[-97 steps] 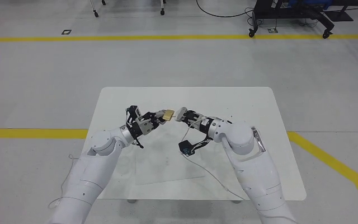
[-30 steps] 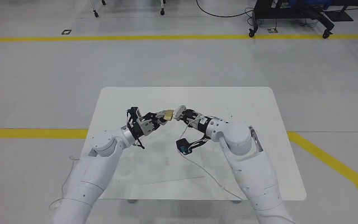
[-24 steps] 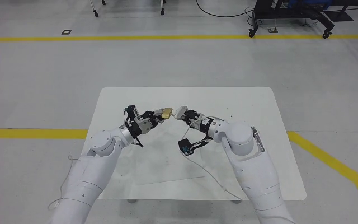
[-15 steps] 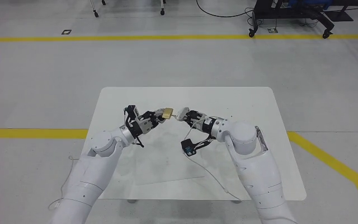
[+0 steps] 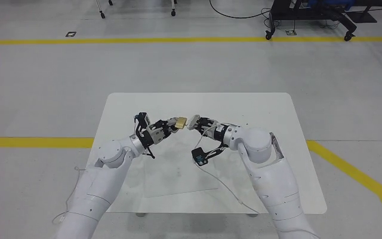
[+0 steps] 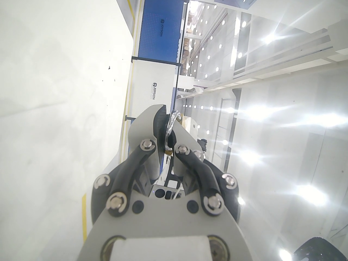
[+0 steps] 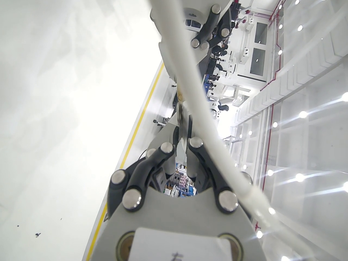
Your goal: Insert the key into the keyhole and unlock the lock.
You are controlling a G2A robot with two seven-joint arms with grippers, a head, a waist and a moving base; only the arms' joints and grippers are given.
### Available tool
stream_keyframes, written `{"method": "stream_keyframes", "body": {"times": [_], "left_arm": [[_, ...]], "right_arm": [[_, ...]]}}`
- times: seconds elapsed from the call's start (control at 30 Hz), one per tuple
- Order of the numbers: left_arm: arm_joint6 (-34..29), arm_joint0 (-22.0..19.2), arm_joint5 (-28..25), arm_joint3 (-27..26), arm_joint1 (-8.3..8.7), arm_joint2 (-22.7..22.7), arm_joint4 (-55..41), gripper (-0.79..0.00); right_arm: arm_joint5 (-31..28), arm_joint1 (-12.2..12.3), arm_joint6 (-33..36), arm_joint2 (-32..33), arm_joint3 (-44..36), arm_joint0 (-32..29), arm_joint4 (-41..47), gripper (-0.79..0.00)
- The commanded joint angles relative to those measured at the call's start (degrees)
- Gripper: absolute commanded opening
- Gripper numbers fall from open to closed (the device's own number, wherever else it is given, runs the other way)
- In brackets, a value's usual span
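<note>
Above the middle of the white table (image 5: 256, 107), my left gripper (image 5: 171, 124) is shut on a small brass lock (image 5: 178, 123). In the left wrist view the fingers (image 6: 152, 126) pinch its silver shackle (image 6: 173, 120). My right gripper (image 5: 194, 121) faces it from the other side, shut on the key (image 7: 180, 114), a thin silver blade between the fingertips. The key's tip points at the lock and meets it; the keyhole itself is hidden. The left gripper (image 7: 201, 36) shows farther off in the right wrist view.
A white cable (image 7: 190, 77) crosses the right wrist view. It hangs from the right arm and runs past a small black and blue box (image 5: 199, 156) to the table's near edge. Yellow floor lines run beyond the table edges.
My right gripper with the key has wobbled slightly up and down beside the lock, staying at its end. The camera box on its wrist moved a little with it. The left arm has hardly moved.
</note>
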Motion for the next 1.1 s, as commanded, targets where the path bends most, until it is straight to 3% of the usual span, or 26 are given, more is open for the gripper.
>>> {"method": "stream_keyframes", "body": {"times": [0.0,0.17,0.23,0.27,0.6,0.67,0.77,0.87,0.93,1.0,1.07], "left_arm": [[0.08,0.08,-0.19,0.00,0.04,-0.11,0.19,-0.785],[0.48,0.28,-0.89,-0.22,0.10,-0.21,0.82,-0.785],[0.43,0.30,-0.87,-0.23,0.11,-0.25,0.79,-0.785],[0.39,0.31,-0.85,-0.17,0.10,-0.31,0.61,-0.785],[-0.29,-0.04,-0.73,0.52,0.19,-1.07,-0.48,-0.785],[-0.40,-0.01,-2.40,0.54,0.32,-1.68,-0.36,-0.785],[-0.38,0.08,-5.84,0.77,0.60,-2.76,0.53,-0.785],[0.00,0.00,-9.34,1.11,0.81,-3.44,2.10,-0.785],[0.09,-0.01,-11.38,1.23,0.91,-3.59,3.25,-0.785],[-0.04,0.02,-12.30,1.31,0.94,-3.62,3.62,-0.785],[-0.04,0.02,-12.30,1.31,0.94,-3.62,3.62,-0.785]], "right_arm": [[0.06,-0.04,0.16,-0.15,0.09,0.12,-0.02,-0.785],[0.10,-0.13,0.57,-0.18,0.28,0.20,0.56,-0.785],[-0.03,-0.18,0.71,0.01,0.33,0.16,0.73,-0.369],[-0.15,-0.20,0.70,0.12,0.40,0.16,0.73,0.000],[0.30,-0.51,-0.52,2.96,-0.15,-0.60,0.73,0.000],[0.83,-0.89,-4.78,5.76,-0.37,-1.27,0.73,0.000],[0.43,-2.75,-18.75,13.60,2.73,-0.51,0.73,0.000],[-1.50,-5.60,-33.73,23.49,13.48,4.51,0.73,0.000],[4.41,-7.91,-39.67,29.57,28.30,10.43,0.73,-0.062],[7.01,-9.29,-42.27,34.65,42.42,16.98,0.73,-0.031],[7.01,-9.29,-42.27,34.65,42.42,16.98,0.73,0.000]]}}
